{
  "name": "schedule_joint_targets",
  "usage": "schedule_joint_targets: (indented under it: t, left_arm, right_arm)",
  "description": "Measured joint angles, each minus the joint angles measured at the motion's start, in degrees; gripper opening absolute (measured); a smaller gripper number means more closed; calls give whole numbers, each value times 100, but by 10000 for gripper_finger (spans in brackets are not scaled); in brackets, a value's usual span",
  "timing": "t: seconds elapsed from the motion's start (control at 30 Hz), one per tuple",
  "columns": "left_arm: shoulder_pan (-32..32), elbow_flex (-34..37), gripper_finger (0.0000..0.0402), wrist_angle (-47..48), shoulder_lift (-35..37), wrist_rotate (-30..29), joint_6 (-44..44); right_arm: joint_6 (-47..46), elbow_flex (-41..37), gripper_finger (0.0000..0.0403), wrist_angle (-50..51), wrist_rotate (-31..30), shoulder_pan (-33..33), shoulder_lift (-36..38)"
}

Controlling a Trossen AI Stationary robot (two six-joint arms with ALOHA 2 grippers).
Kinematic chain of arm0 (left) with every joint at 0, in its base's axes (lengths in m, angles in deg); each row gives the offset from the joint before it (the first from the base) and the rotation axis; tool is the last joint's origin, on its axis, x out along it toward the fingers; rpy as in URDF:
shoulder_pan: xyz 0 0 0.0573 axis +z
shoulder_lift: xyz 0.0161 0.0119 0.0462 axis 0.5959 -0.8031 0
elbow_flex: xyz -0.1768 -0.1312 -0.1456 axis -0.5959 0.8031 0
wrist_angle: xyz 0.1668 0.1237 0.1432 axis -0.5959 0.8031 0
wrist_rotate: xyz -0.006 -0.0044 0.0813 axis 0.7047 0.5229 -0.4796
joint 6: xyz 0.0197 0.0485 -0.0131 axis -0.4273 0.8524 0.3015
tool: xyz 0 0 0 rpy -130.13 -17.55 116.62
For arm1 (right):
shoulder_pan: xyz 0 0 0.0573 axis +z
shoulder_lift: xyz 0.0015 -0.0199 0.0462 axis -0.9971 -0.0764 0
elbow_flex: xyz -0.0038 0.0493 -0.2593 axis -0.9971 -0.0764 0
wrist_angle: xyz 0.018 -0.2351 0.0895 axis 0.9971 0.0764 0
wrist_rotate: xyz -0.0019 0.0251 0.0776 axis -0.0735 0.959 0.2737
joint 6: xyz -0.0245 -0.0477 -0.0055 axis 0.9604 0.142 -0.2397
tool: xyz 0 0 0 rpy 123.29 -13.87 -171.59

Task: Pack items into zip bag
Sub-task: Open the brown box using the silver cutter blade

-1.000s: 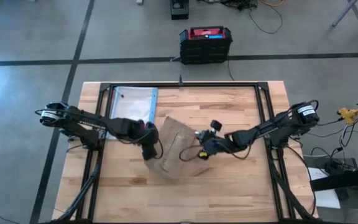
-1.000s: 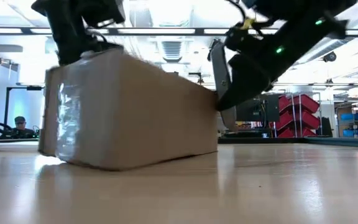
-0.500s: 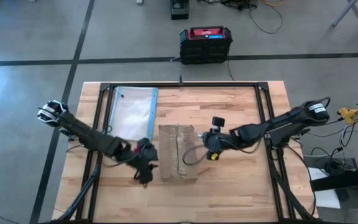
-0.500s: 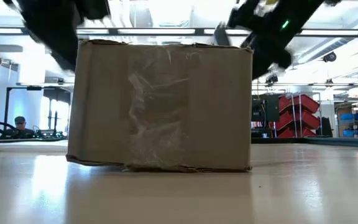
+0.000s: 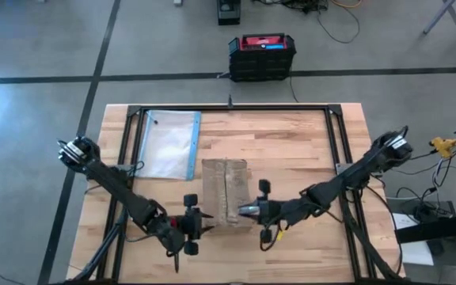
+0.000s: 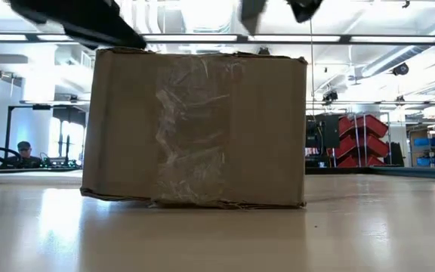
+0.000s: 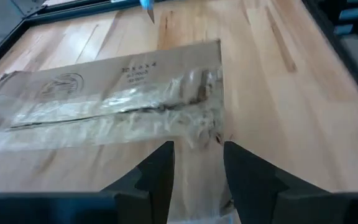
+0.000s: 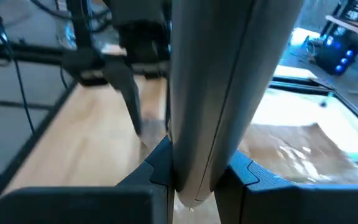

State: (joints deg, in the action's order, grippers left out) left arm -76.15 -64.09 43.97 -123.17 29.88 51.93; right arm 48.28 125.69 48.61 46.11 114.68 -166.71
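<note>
High view: the flat clear plastic zip bag with the blue strip (image 5: pixel 169 144) lies at 11 o'clock on the pale wooden table (image 5: pixel 291 142), long axis running 12 to 6, blue strip on its 3 o'clock side. No small items visible.

The brown taped cardboard box (image 5: pixel 226 192) sits closed at centre, just beside the bag's 4 o'clock corner.

My left gripper (image 5: pixel 199 229) is at 7 o'clock of the box, fingers (image 7: pixel 157 174) parted on nothing.

My right gripper (image 5: pixel 248 211), clenched on a slim grey stick-like tool (image 8: pixel 219 93), hovers above the box's 5 o'clock corner.

I judge the left nearer the bag; there is room along the 12 o'clock edge.
</note>
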Motion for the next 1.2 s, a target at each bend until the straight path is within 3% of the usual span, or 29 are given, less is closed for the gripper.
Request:
schedule_joint_targets:
  t: [0.27, 0.63, 1.2]
  left_arm:
    - [2, 0, 155, -101, -219, 3, -40]
    - [11, -9, 159, -152, -472, 1, -189]
    - [2, 2, 139, -116, -478, 30, -291]
  right_arm:
    - [276, 225, 51, -1762, 548, -17, -922]
    - [478, 1188, 51, -1285, 547, -57, -1882]
    - [239, 1061, 51, -1182, 239, -144, -1921]
